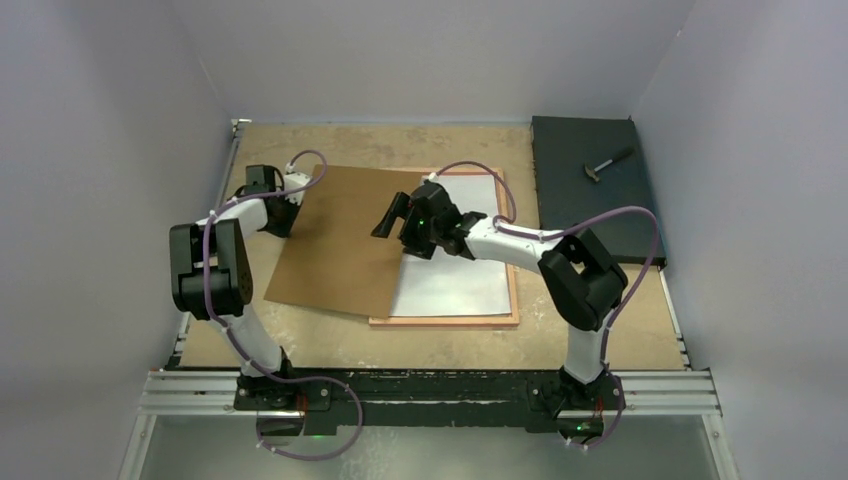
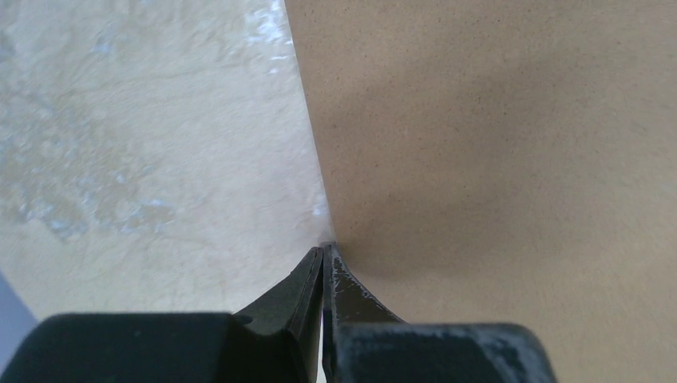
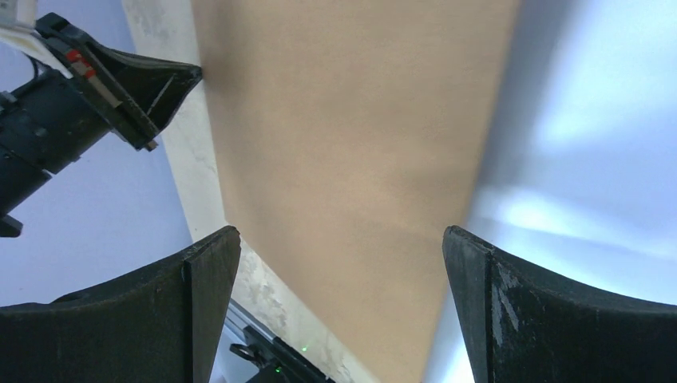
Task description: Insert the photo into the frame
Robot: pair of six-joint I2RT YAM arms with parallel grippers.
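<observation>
Seeing the frame (image 1: 445, 320) lying flat on the tabletop (image 1: 450, 145) right of centre, orange rim up around a pale glossy sheet (image 1: 455, 285), with a brown board (image 1: 345, 235) lying askew across its left part. Hanging the right tool (image 3: 339, 239) wide open over the board's right edge, above the frame's left half, gripping nothing. Pressing the left tool (image 2: 323, 255) closed, tips together right at the board's left edge and well left of the frame, not being able to tell whether that edge is pinched.
</observation>
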